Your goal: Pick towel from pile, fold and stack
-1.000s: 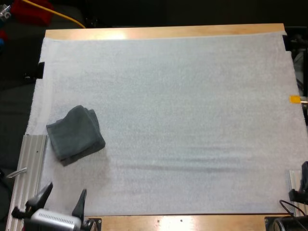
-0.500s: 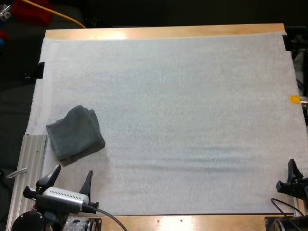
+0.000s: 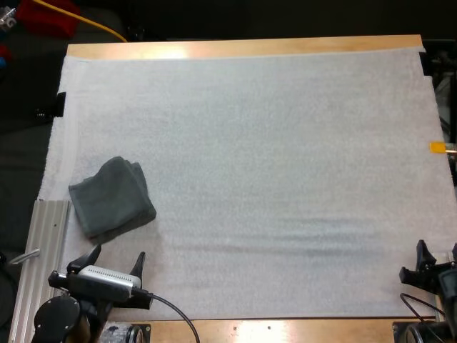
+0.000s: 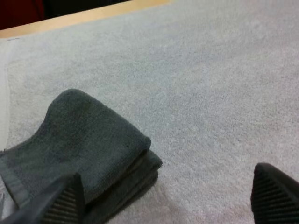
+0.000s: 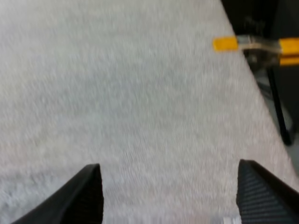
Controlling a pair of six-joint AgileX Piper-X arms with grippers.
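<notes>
High view: you have a white mat (image 3: 271, 179) covering nearly the whole wooden table (image 3: 243, 47), with bare wood showing as a strip along the 12 o'clock side and again along the 6 o'clock edge. The mat's surface is faintly rippled around 5 o'clock.

1 dark grey-green folded towel (image 3: 112, 198) lies on the mat at about 8 o'clock, close to the mat's 9 o'clock edge. Its layers show stacked along 1 side in the left wrist view.

A ribbed metal rail (image 3: 46, 243) runs alongside the mat at 8 o'clock, just beside the towel. A yellow cable (image 3: 78, 20) crosses the dark space beyond the table at 11 o'clock.

Your left gripper (image 3: 118, 254) sits at 7 o'clock, jaws spread wide and holding nothing, with the towel near it toward 12 o'clock. In the left wrist view 1 of its fingers (image 4: 65, 200) is close by the towel's edge, the other over bare mat.

Your right gripper (image 3: 437, 253) is at 4 o'clock by the mat's edge, also spread wide and empty. Its fingers (image 5: 88, 186) stand over bare mat, well apart from the towel.
</notes>
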